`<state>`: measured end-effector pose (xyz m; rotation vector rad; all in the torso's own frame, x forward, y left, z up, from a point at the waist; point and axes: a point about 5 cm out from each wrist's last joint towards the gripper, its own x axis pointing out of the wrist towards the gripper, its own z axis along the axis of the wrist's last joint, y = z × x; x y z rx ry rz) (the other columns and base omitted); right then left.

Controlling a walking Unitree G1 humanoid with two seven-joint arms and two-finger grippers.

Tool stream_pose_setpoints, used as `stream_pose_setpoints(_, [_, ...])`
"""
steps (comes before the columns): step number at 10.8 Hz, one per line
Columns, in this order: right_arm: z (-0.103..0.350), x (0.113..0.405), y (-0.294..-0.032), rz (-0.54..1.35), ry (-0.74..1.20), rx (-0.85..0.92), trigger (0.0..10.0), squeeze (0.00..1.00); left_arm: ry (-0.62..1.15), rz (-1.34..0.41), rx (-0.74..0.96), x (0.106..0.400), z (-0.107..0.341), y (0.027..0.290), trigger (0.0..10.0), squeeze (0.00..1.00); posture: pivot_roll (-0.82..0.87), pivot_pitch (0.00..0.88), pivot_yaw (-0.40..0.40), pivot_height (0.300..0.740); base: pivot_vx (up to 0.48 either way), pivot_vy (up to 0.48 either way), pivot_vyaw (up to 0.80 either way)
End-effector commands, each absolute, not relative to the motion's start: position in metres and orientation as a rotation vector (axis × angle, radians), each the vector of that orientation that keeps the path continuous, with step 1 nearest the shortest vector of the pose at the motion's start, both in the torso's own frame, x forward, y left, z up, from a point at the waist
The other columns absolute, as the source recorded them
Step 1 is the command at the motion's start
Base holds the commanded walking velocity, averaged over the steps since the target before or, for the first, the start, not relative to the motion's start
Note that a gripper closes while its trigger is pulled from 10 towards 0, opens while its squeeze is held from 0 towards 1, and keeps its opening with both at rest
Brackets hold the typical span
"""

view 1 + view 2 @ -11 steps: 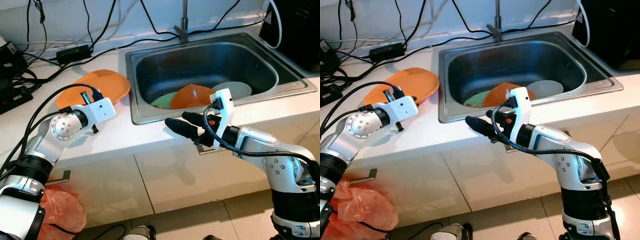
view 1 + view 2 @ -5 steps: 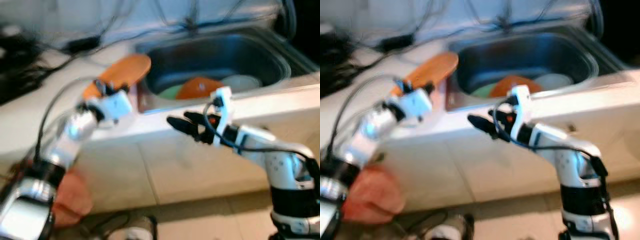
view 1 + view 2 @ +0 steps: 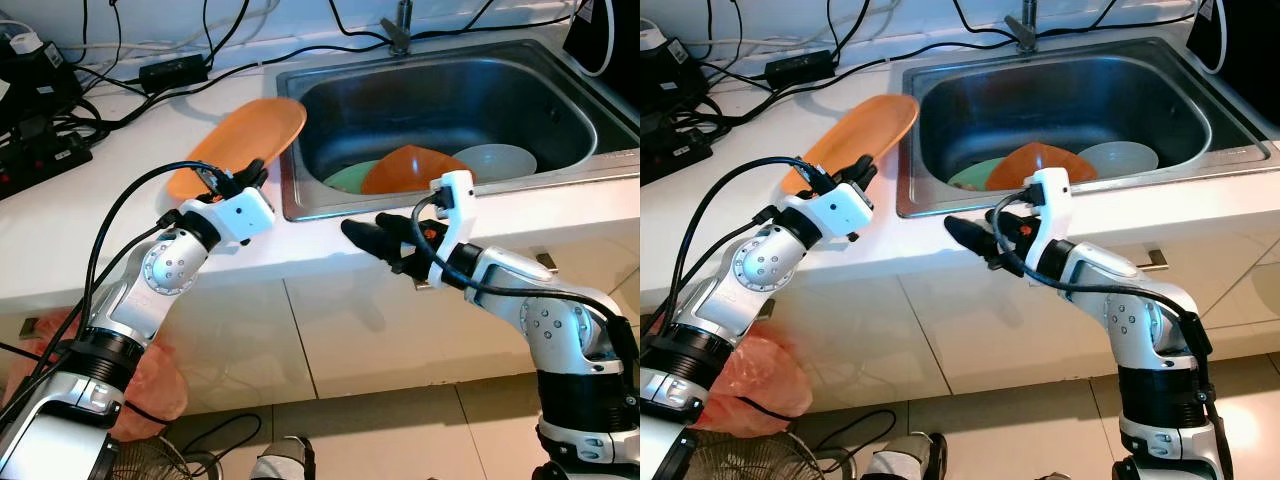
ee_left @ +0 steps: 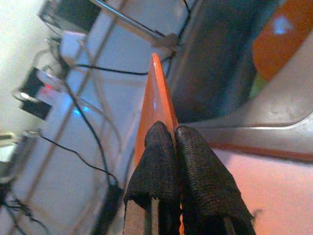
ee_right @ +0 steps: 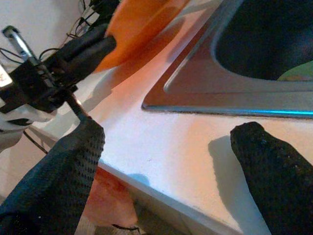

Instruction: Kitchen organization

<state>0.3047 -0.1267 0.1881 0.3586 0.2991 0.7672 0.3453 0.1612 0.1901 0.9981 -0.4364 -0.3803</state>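
An orange plate [image 3: 245, 140] is held tilted above the white counter [image 3: 120, 230], its far edge reaching the sink's left rim. My left gripper [image 3: 245, 178] is shut on the plate's near edge; the left wrist view shows the fingers [image 4: 195, 166] pinching the thin orange plate [image 4: 156, 98]. The steel sink [image 3: 290, 205] holds a green plate [image 3: 345, 178], an orange dish [image 3: 410, 168] and a white bowl [image 3: 495, 160]. My right gripper [image 3: 385, 238] hangs open and holds nothing in front of the counter edge below the sink.
Black cables, a power adapter [image 3: 175, 68] and a power strip [image 3: 45, 160] lie at the counter's back left. A faucet [image 3: 400, 25] stands behind the sink. An orange bag [image 3: 150, 375] and a fan [image 3: 150, 465] are on the floor at the left.
The camera has shifted. My left gripper has raised and tilted the orange plate off the counter, nearer the sink. The right gripper stays open in front of the counter edge.
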Motion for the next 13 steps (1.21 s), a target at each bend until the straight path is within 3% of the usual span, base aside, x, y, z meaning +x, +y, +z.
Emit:
stream_pose_setpoints(1, [0.192, 0.311, -0.129, 0.722, 0.269, 0.376, 10.0, 1.00, -0.554, -0.332, 1.014, 0.340, 0.205, 0.159, 0.0, 0.00, 0.19, 0.098, 0.136, 0.740, 0.000, 0.000, 0.00])
stream_pose_setpoints(4, [0.219, 0.329, -0.131, 0.636, 0.114, 0.584, 10.0, 1.00, -0.656, -0.344, 1.029, 0.327, 0.200, 0.143, 0.0, 0.00, 0.19, 0.096, 0.130, 0.740, 0.000, 0.000, 0.00])
stream_pose_setpoints(7, [0.224, 0.331, -0.134, 0.636, 0.101, 0.563, 10.0, 1.00, -0.660, -0.372, 1.052, 0.323, 0.190, 0.137, 0.0, 0.00, 0.18, 0.100, 0.121, 0.740, 0.000, 0.000, 0.00])
stream_pose_setpoints(8, [0.225, 0.332, -0.133, 0.632, 0.102, 0.564, 10.0, 0.95, -0.669, -0.375, 1.055, 0.323, 0.190, 0.135, 0.0, 0.00, 0.17, 0.101, 0.119, 0.740, 0.000, 0.000, 0.00])
stream_pose_setpoints(9, [0.225, 0.338, -0.131, 0.622, 0.115, 0.553, 10.0, 0.00, -0.699, -0.387, 1.056, 0.322, 0.192, 0.127, 0.0, 0.00, 0.17, 0.105, 0.111, 0.740, 0.000, 0.000, 0.00])
stream_pose_setpoints(11, [0.222, 0.345, -0.130, 0.610, 0.127, 0.502, 10.0, 0.00, -0.730, -0.403, 1.038, 0.319, 0.193, 0.118, 0.0, 0.00, 0.17, 0.109, 0.101, 0.740, 0.000, 0.000, 0.00])
stream_pose_setpoints(12, [0.221, 0.350, -0.128, 0.607, 0.113, 0.385, 10.0, 0.00, -0.747, -0.411, 1.024, 0.316, 0.194, 0.112, 0.0, 0.00, 0.17, 0.112, 0.095, 0.740, 0.000, 0.000, 0.00])
stream_pose_setpoints(13, [0.222, 0.354, -0.128, 0.583, 0.053, 0.223, 0.0, 0.00, -0.756, -0.420, 1.013, 0.313, 0.193, 0.107, 0.0, 0.00, 0.17, 0.115, 0.087, 0.740, 0.000, 0.000, 0.00])
